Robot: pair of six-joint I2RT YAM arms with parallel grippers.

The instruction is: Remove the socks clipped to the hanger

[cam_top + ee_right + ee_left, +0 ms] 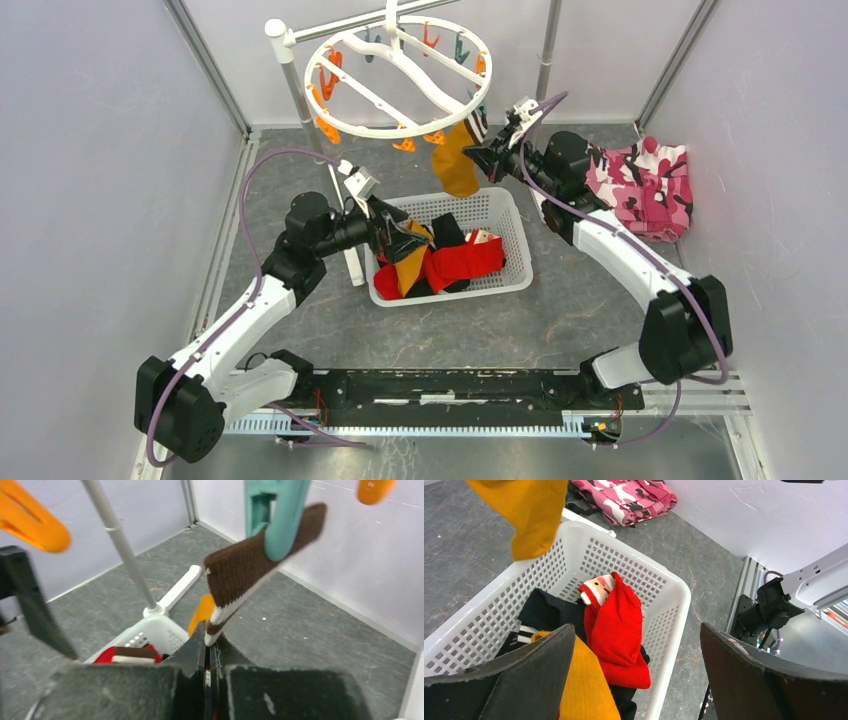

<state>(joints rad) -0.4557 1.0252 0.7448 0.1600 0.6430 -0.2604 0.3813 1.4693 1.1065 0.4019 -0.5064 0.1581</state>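
Observation:
The white ring hanger (400, 75) with orange and teal clips hangs at the back. One mustard-yellow sock (457, 160) still hangs from it, also in the left wrist view (529, 515). A teal clip (277, 520) holds its brown, white-striped cuff (250, 570). My right gripper (207, 635) is shut on the cuff's lower edge, just under the ring's right side (487, 150). My left gripper (636, 630) is open, high over the basket's left part (405, 235). Below it lie a red sock (616, 625), a mustard sock (584, 680) and black socks.
The white perforated basket (510, 215) stands mid-table under the hanger. A pink camouflage cloth (650, 185) lies at the right wall. The hanger's white stand pole (300, 100) rises left of the basket, its base beside the left arm. Walls enclose three sides.

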